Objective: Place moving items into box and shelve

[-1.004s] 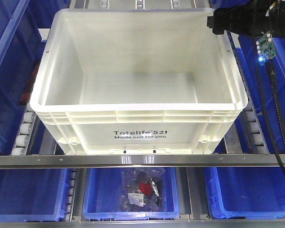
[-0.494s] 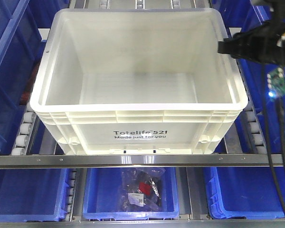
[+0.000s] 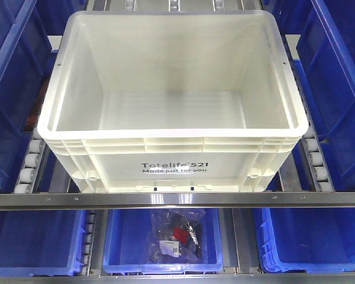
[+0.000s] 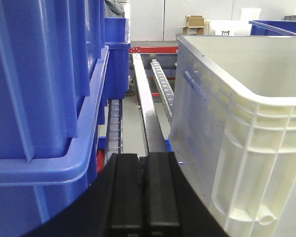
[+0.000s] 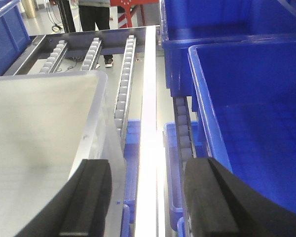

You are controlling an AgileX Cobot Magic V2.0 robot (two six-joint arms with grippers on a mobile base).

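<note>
The box [image 3: 171, 137], a white ribbed crate printed "Totelife 521", sits on the shelf rollers, and its visible floor is bare. The moving items are out of view. Neither gripper shows in the front view. In the left wrist view my left gripper [image 4: 143, 163] is shut with nothing in it, low in the gap between a blue bin [image 4: 39, 98] and the box's side wall [image 4: 246, 148]. In the right wrist view my right gripper [image 5: 148, 170] is open and holds nothing. It straddles the bright metal rail between the box's rim [image 5: 96, 94] and another blue bin [image 5: 256, 113].
Blue bins flank the box at left [image 3: 12, 89] and right [image 3: 337, 89]. A lower blue bin holds a bag of dark parts [image 3: 174, 236]. A metal front rail [image 3: 177, 200] runs below the box, with roller tracks [image 3: 29, 165] beside it. A person's legs [image 5: 93, 15] stand beyond the shelf.
The right arm, over the box's back right rim a second ago, slid right and lower, then left the front view. The box has not moved.
</note>
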